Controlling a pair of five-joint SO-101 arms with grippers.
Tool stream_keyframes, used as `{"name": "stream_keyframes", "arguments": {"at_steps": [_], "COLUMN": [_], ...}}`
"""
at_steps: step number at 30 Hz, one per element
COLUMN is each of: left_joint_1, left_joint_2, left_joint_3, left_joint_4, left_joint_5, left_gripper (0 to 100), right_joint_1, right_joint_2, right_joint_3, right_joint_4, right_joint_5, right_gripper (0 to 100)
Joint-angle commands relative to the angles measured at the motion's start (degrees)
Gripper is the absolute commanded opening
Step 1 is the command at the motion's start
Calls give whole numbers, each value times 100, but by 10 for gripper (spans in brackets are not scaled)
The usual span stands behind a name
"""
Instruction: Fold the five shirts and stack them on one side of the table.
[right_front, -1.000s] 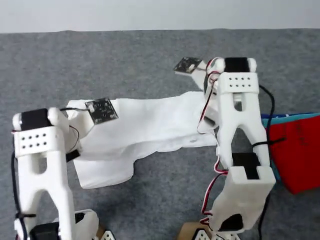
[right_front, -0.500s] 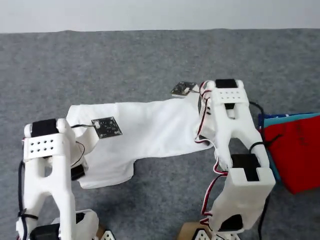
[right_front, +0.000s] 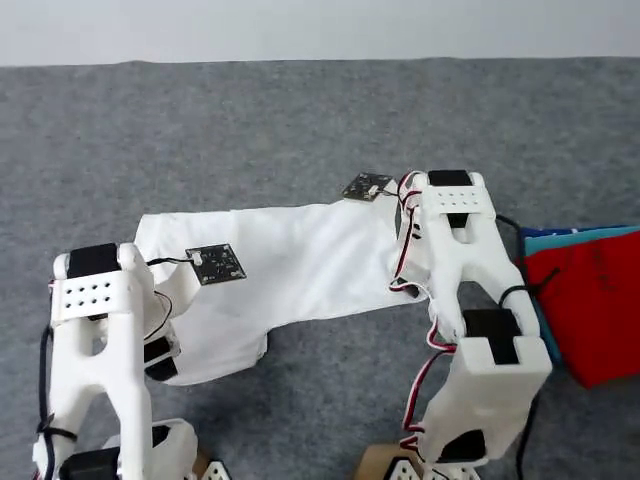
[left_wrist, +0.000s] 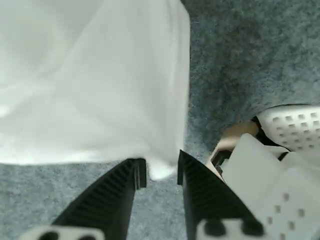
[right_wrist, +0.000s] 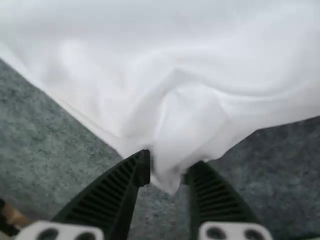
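Your left gripper (left_wrist: 161, 170) is opening around a corner of the white shirt (right_front: 300, 265) near the table (right_front: 250, 120)'s front edge. Your right gripper (right_wrist: 169, 170) is opening around a fold, apparently at the opposite end. Both arms are bending low over it. A folded red shirt (right_front: 590, 300) is lying at the right edge.

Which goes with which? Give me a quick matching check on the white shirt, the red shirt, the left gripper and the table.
Things:
1. white shirt
2. red shirt
3. left gripper
4. table

States:
A. grey, fuzzy surface
B. fingers opening around a corner of cloth
C. spread out between the two arms
D. lying to the right of the right arm

Pairs: 1-C, 2-D, 3-B, 4-A.
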Motion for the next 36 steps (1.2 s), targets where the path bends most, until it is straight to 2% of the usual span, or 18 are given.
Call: {"name": "stream_keyframes", "arguments": {"at_steps": [1, 10, 17, 20, 22, 26, 31, 36], "left_joint_1": [-53, -580, -580, -440, -343, -202, -70, -97], "left_joint_2": [-176, -176, -167, -167, -167, -158, 237, 1204], "left_joint_3": [-136, -1358, -1613, -1288, -1007, -400, 215, 163], "left_joint_4": [-246, -862, -2075, -2778, -3226, -4167, -5389, -6347], "left_joint_5": [-26, 18, 1530, 2453, 2989, 3798, 4053, 4044], "left_gripper": [130, 137, 111, 19, 4, 3, 3, 3], "right_joint_1": [-22, -57, -180, -356, -479, -743, -840, -778], "right_joint_2": [-699, -1235, -1174, -892, -655, -75, 673, 1279], "right_joint_3": [-703, -2224, -2444, -2444, -2444, -2462, -2470, -2479], "right_joint_4": [374, 1270, 708, 338, 171, -92, -884, -1332], "right_joint_5": [-44, -62, -1143, -1530, -1574, -1600, -1600, -1600], "right_gripper": [236, 250, 232, 111, 9, 13, 10, 10]}}
